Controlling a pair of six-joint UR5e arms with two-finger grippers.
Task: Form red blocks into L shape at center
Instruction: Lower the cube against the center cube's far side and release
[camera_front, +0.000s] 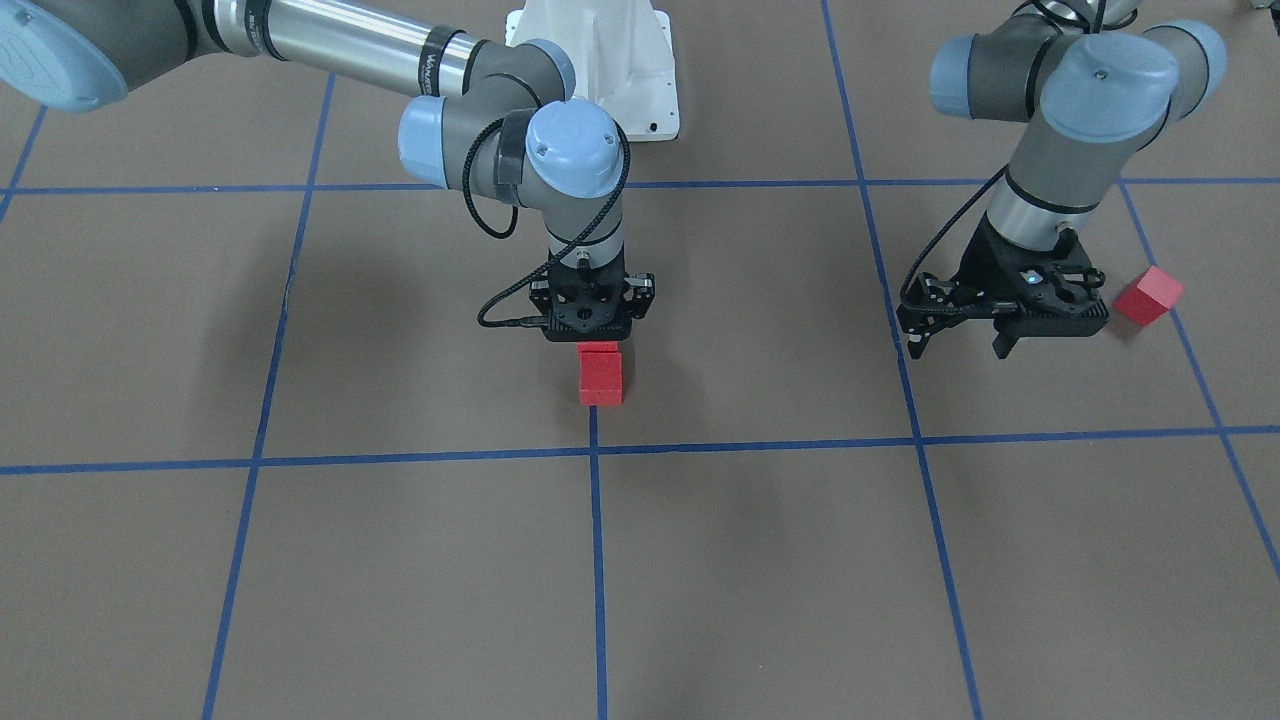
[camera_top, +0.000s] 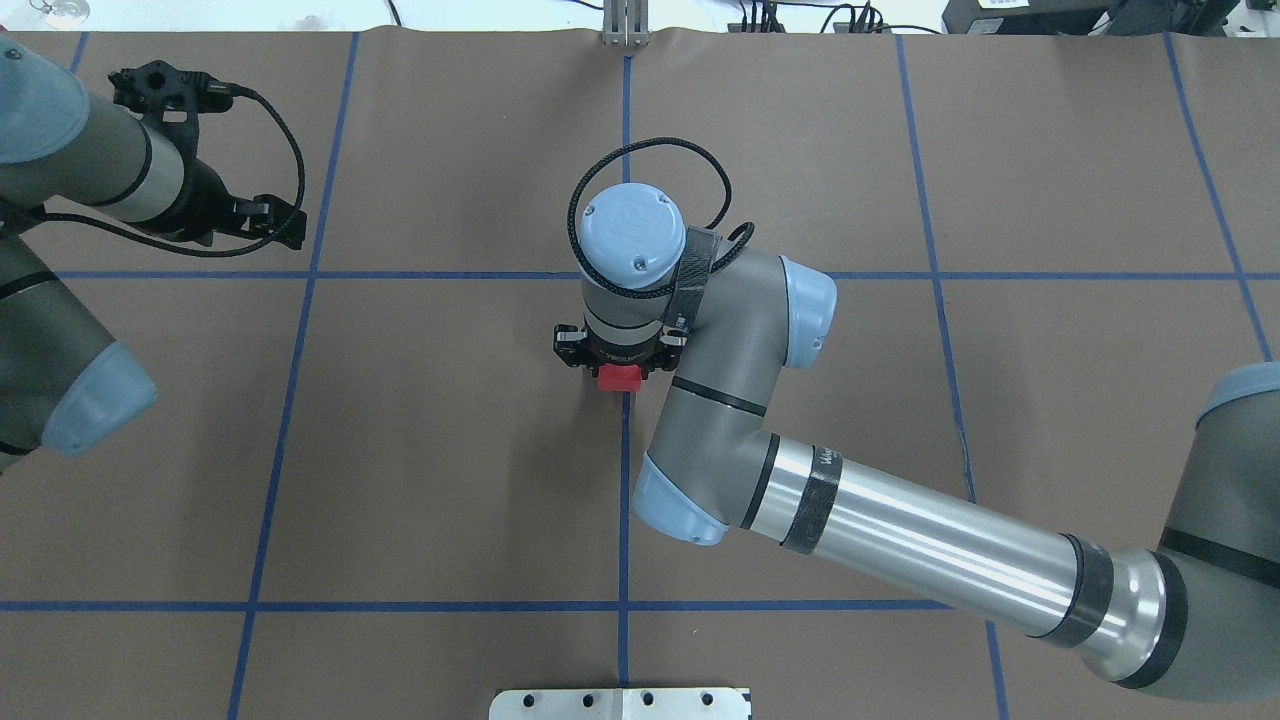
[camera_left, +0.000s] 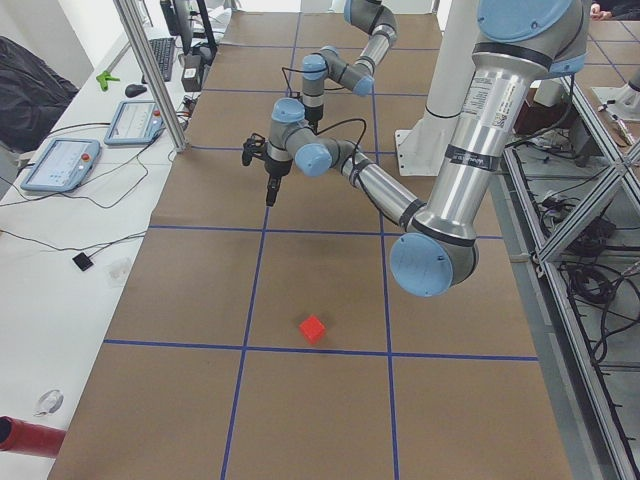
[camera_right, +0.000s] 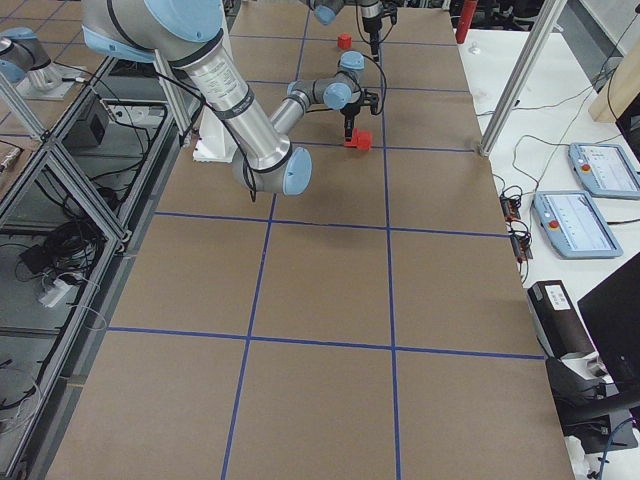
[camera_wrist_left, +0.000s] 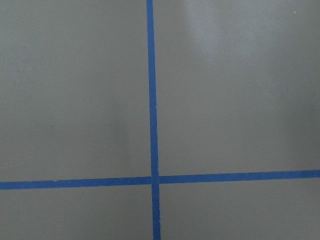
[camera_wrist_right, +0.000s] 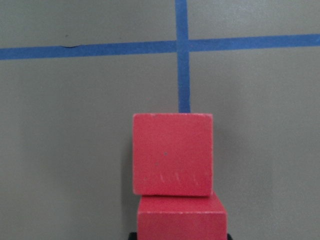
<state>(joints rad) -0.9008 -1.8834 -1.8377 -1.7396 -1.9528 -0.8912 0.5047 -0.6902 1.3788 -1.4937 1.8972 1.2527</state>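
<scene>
Two red blocks (camera_front: 601, 375) beneath right gripper (camera_front: 595, 330)

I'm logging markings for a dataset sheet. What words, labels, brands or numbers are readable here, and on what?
Nothing can be read with certainty.
White lettering on the right arm's black band: cut off and blurred, not legible.
Embossed mark on that arm's blue wrist cap: too faint to read.
Red blocks: plain faces, no text.
</scene>
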